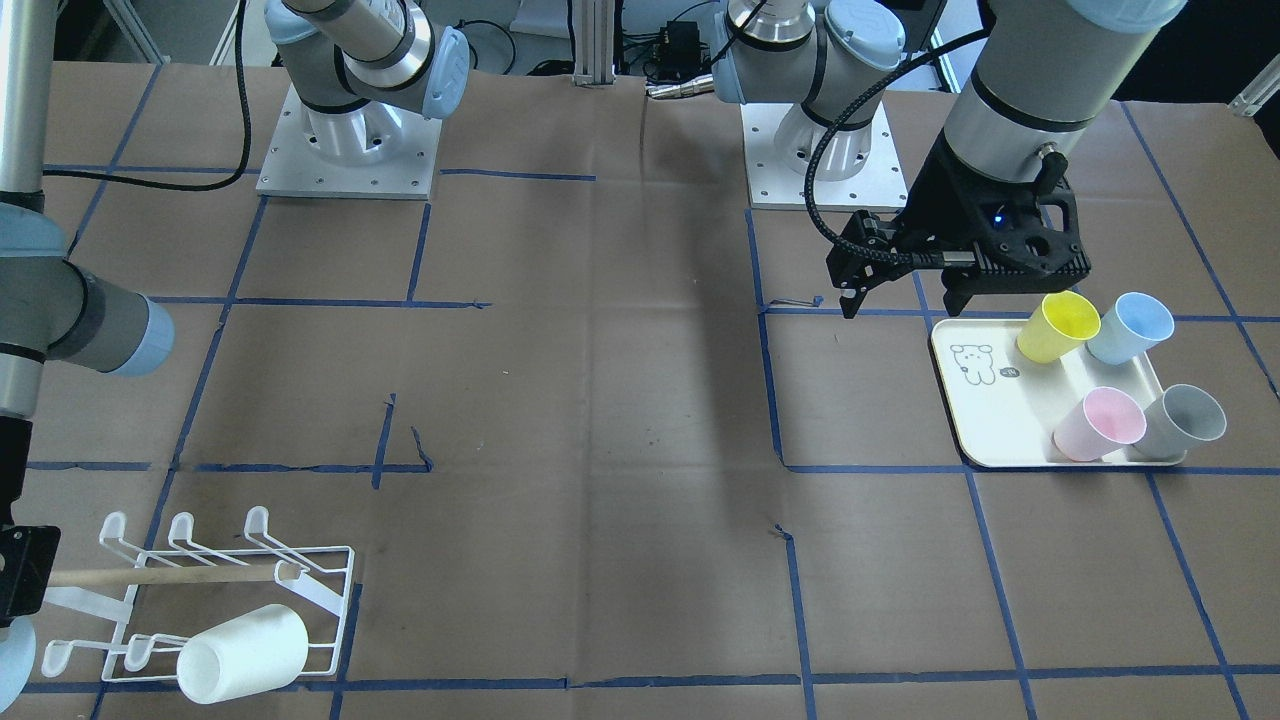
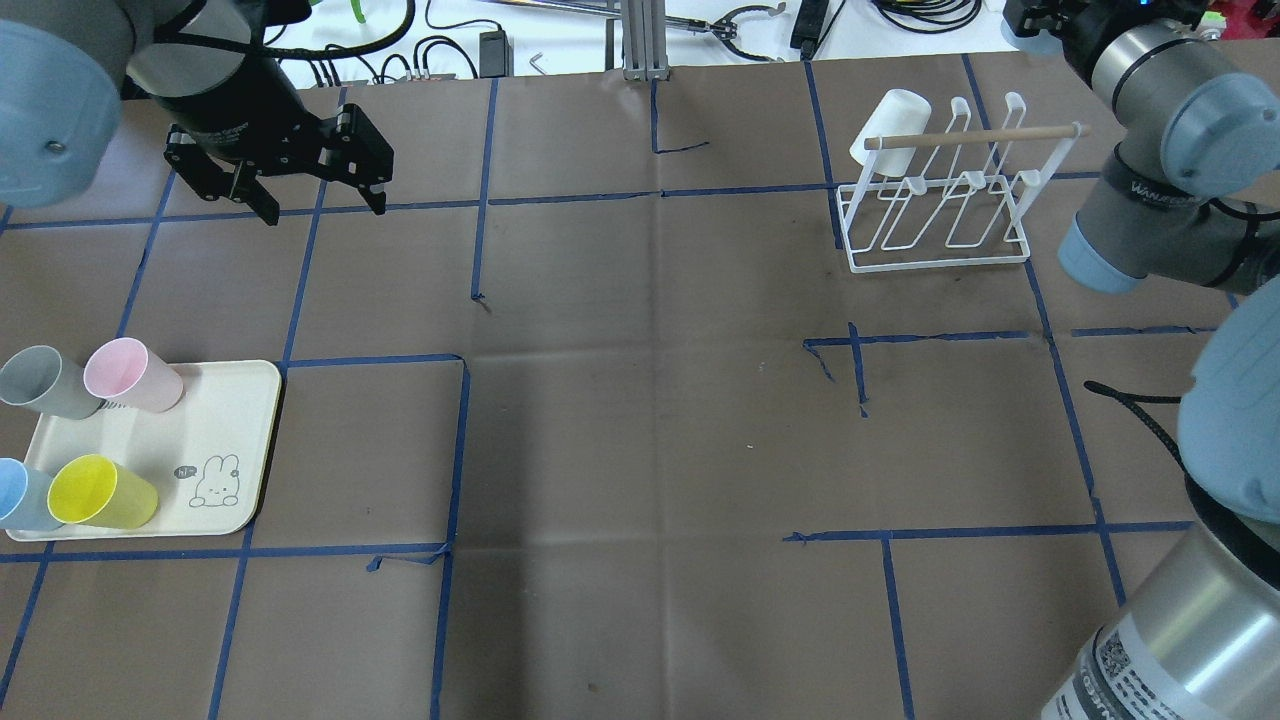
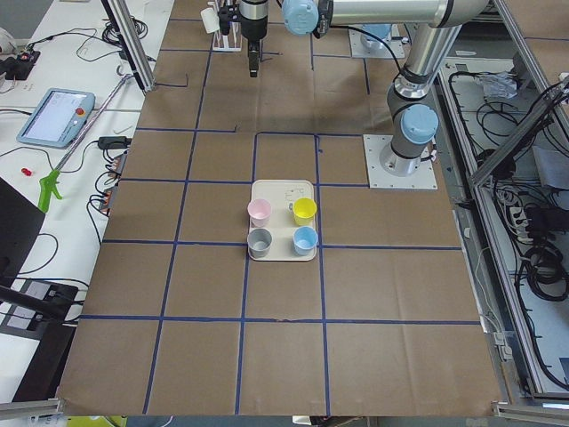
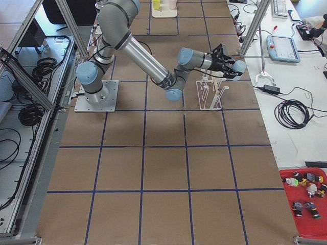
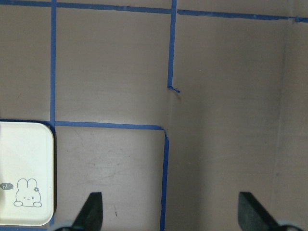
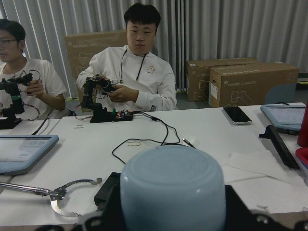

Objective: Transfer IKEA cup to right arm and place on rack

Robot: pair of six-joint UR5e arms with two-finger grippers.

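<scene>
My left jaws hang spread wide, gripping nothing, above the surface (image 2: pixel 640 450) beyond the tray (image 2: pixel 245 420) of coloured cups (image 2: pixel 100 495). Well to their right, the white cup (image 2: pixel 893 122) sits tilted on the rack's (image 2: pixel 970 136) end prong. The right arm (image 2: pixel 1150 200) is near; its jaws are closed on something.

The tray (image 2: pixel 235 400) lies at the table's left end, with four cups (image 2: pixel 130 375) on it in two rows. The rack (image 2: pixel 935 215) stands well apart at the far right, with a hung cup (image 2: pixel 890 125) on its far left prong.
</scene>
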